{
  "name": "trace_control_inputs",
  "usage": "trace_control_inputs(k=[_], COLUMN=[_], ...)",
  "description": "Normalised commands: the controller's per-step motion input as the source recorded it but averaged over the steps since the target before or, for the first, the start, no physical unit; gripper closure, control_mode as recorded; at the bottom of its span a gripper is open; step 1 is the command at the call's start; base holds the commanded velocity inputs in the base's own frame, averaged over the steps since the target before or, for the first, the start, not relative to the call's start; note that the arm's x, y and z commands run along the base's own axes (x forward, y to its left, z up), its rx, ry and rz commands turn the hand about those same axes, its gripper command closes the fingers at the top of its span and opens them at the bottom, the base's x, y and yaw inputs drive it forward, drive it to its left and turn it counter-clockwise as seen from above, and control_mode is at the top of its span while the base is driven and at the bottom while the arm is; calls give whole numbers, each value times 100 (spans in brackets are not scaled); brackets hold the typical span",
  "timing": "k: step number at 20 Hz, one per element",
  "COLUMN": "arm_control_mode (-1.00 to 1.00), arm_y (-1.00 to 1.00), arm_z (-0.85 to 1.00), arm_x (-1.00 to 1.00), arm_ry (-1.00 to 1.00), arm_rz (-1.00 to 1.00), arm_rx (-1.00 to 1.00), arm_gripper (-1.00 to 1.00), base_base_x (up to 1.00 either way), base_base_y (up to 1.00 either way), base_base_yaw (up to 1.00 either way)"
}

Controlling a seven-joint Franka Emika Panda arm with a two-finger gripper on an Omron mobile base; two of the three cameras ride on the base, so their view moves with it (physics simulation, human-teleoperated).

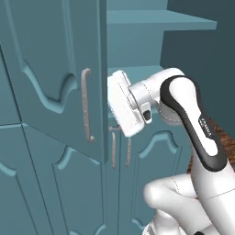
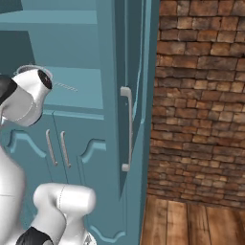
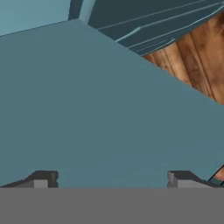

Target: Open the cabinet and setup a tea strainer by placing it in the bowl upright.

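The cabinet (image 1: 50,59) stands with both tall doors swung open. The left door's bar handle (image 1: 86,105) faces me, and the right door (image 2: 136,95) is seen edge-on with its handle (image 2: 127,129). My hand (image 1: 123,103) reaches past the left door's edge toward the door's inner face. My gripper (image 3: 112,179) is open, its fingertips (image 3: 43,178) spread wide facing the door's plain teal inner face with nothing between them. A thin pale grainy sliver (image 2: 64,86) lies on the shelf beside my wrist; I cannot tell whether it is the tea strainer. The bowl is hidden.
An upper shelf (image 1: 156,19) sits above the hand. Below are shorter teal double doors with small handles (image 1: 120,150). A brick wall (image 2: 201,95) and a wooden floor (image 2: 191,222) lie right of the cabinet. The open left door flanks the arm closely on one side.
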Motion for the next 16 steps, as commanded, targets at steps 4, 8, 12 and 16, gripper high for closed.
trace_control_inputs(k=[4,8,12,16], arm_control_mode=[-100,-100,-100,-100], arm_y=[100,100,100,89], arm_z=[-30,-24,-16,-2], arm_x=[-12,-11,-18,-34], arm_ry=[0,0,0,0], arm_rz=[8,7,4,3], arm_rx=[0,0,-1,0], arm_gripper=[-100,-100,-100,-100], base_base_x=[0,0,0,0], base_base_y=[0,0,0,0], base_base_yaw=[0,0,0,0])
